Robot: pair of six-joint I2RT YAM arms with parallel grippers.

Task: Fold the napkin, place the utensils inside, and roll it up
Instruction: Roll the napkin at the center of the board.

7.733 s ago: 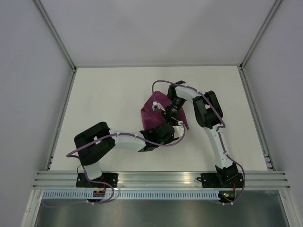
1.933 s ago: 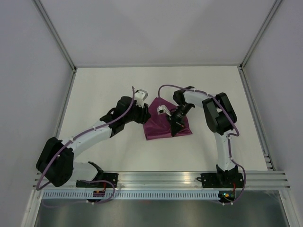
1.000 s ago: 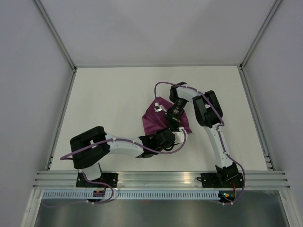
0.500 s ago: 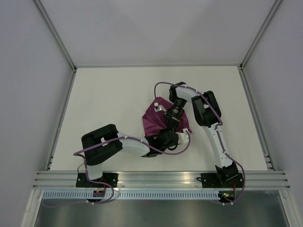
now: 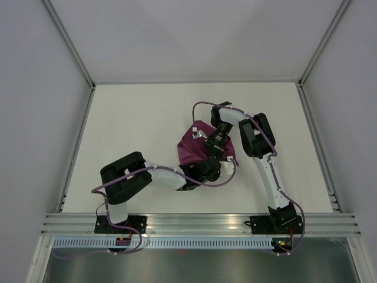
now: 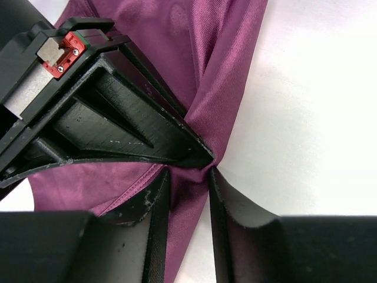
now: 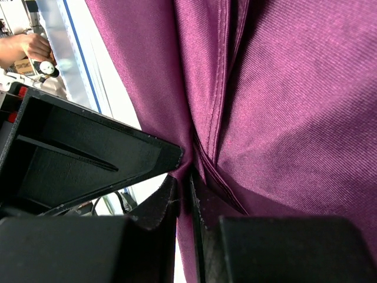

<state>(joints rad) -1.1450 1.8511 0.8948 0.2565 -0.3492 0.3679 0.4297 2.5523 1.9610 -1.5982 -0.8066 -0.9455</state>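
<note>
Left fingers (image 6: 156, 212) are pinching a bunched fold of the napkin (image 5: 189, 148); right fingers (image 7: 160, 211) are clamping the same ridge, almost tip to tip; the cloth is lying crumpled mid-way across the worktop (image 5: 135, 124).

walls (image 5: 194, 35): plain grey – matte | table (image 5: 135, 118): white | near edge: aluminium rail (image 5: 200, 223) | light: even

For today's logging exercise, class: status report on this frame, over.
Left gripper shut on the napkin. Right gripper pinching same fold, tips nearly touching. No utensils in view.
</note>
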